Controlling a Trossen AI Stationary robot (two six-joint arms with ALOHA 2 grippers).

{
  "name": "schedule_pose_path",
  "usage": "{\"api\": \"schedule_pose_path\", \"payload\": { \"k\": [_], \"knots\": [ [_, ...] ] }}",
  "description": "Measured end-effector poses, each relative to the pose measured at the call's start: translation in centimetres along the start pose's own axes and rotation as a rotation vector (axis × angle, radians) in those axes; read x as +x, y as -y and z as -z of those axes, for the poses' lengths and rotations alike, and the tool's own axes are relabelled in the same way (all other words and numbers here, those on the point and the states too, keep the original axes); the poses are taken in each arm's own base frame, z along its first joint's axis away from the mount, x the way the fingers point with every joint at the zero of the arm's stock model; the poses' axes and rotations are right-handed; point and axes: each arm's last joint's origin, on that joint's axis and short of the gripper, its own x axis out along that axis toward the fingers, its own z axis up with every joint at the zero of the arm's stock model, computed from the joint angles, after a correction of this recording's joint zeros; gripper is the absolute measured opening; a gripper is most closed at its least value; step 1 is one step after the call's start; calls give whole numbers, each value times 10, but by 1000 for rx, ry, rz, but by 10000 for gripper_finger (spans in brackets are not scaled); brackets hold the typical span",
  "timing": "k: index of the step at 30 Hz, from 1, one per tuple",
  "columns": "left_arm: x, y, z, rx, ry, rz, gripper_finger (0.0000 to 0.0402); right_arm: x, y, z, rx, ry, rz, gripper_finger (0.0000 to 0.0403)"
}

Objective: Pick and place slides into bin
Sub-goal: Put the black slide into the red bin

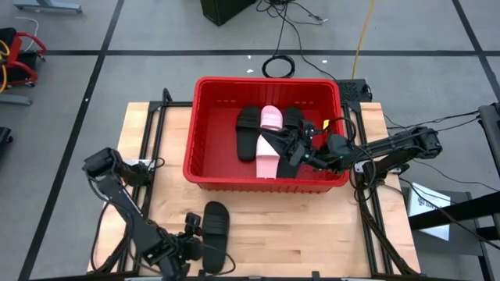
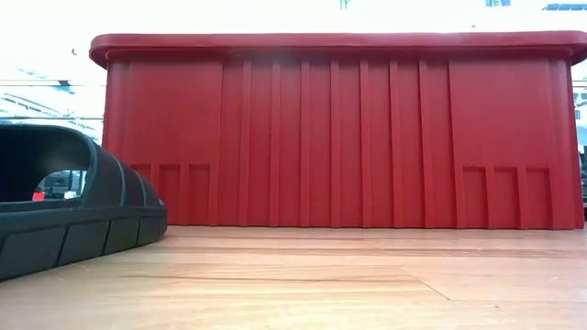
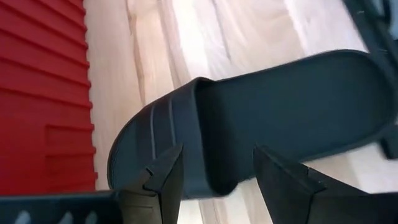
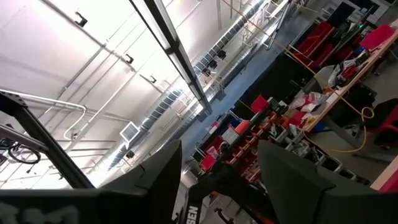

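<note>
One black slide (image 1: pixel 216 226) lies on the wooden table (image 1: pixel 312 234) in front of the red bin (image 1: pixel 211 168), where the other slides (image 1: pixel 269 140) lie side by side. The left gripper (image 3: pixel 214 180) stands part open at the strap end, its fingers either side of it, not closed on it. The right gripper (image 1: pixel 301 152) hangs over the bin, part open and empty. Grey floor with cables surrounds the table.

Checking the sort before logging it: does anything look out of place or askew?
One black slide lies outside the bin, on the table by the open left claw. Inside, the slides lie in a neat row under the right claw.
</note>
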Motion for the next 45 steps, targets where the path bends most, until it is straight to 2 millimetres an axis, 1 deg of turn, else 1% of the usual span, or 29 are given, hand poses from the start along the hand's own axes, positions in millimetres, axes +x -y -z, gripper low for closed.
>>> {"api": "schedule_pose_path", "payload": {
  "k": [5, 12, 14, 20, 26, 29, 38, 40, 45],
  "knots": [
    [17, -10, 5, -20, -27, -26, 184, 0, 0, 1, -3, -5, 3, 201],
    [43, -23, 8, -40, -44, 35, 184, -1, -1, 2, -8, -11, 0, 201],
    [48, -28, 10, -57, -55, 23, 184, -1, -1, 2, -11, -14, 0, 201],
    [56, -44, 12, -119, -100, -56, 184, -3, -4, 6, -23, -30, -6, 201],
    [60, -52, 10, -149, -114, -77, 182, -3, -5, 7, -27, -33, -8, 201],
    [60, -53, 10, -170, -113, -93, 159, -3, -5, 7, -27, -32, -7, 201],
    [60, -53, 10, -188, -121, -76, 16, -5, -7, 10, -25, -49, -7, 201],
    [60, -53, 10, -207, -123, -69, 8, -5, -8, 11, -26, -52, -9, 201],
    [54, -47, 6, -218, -117, -35, 13, -6, -8, 13, -31, -67, -2, 201]
  ]
}}
